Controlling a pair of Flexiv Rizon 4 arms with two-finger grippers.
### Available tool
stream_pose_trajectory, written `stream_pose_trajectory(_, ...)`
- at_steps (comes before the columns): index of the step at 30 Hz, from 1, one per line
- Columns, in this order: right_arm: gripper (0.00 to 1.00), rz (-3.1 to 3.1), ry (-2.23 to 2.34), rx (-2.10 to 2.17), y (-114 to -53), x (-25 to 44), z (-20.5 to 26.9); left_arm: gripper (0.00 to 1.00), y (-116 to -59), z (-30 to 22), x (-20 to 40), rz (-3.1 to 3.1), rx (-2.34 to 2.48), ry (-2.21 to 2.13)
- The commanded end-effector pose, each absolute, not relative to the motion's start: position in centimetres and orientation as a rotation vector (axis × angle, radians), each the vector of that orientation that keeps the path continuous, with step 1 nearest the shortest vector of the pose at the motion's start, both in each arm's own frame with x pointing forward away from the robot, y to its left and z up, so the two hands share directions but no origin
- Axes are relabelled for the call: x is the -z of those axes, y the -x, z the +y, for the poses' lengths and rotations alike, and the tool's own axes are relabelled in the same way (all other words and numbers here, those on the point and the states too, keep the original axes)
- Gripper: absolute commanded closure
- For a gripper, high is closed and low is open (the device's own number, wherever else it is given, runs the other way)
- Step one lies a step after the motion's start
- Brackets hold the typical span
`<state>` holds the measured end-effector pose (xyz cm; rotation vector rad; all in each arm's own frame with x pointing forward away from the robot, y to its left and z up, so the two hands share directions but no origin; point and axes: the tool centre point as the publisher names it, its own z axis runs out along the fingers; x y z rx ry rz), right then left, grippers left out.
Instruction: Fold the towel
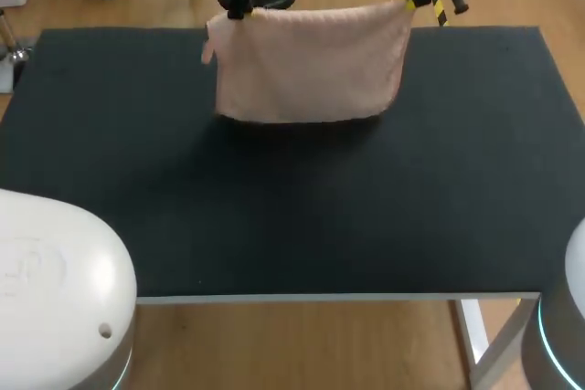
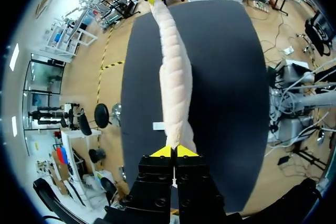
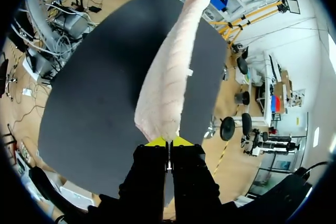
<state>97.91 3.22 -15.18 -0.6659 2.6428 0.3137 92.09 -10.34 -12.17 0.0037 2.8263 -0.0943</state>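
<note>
The bench [image 1: 366, 207] has a black top that fills most of the head view. A rounded white part of my left arm [image 1: 55, 289] shows at its near left corner, and a smaller part of my right arm [image 1: 571, 317] shows at its near right corner. Both arms come in dark at the far edge.

The pink towel [image 1: 311, 66] hangs over the far part of the bench, stretched as a sheet between the two tools, its top edge sagging slightly between them. Its lower edge hangs close above its own shadow on the black top; I cannot tell whether it touches. In each wrist view the towel runs as a narrow band from that tool's yellow tips straight across to the other tool.

The left tool [image 2: 173, 151] is closed tight, tips together, pinching the towel's upper left corner. The right tool [image 3: 169, 141] is closed the same way on the upper right corner.
</note>
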Motion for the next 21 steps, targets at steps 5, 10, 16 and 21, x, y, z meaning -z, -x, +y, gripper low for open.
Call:
stream_pose_trajectory(5, 1.00, 2.741, 0.634, -0.269, -97.2, 20.4, 3.2, 1.00, -90.6, -9.7, 16.7, 2.934, 0.112, 0.054)
stream_pose_trajectory(10, 1.00, 2.829, 0.547, -0.264, -97.9, 23.9, 2.9, 1.00, -91.4, -10.2, 20.8, 3.042, 0.079, 0.151)
stream_pose_trajectory(16, 1.00, 2.891, 0.492, -0.234, -99.0, 27.4, 3.1, 1.00, -93.1, -10.2, 25.1, 3.129, 0.074, 0.256)
stream_pose_trajectory(21, 1.00, 2.946, 0.457, -0.227, -99.9, 30.4, 3.7, 1.00, -94.3, -10.1, 28.1, 3.188, 0.054, 0.286)
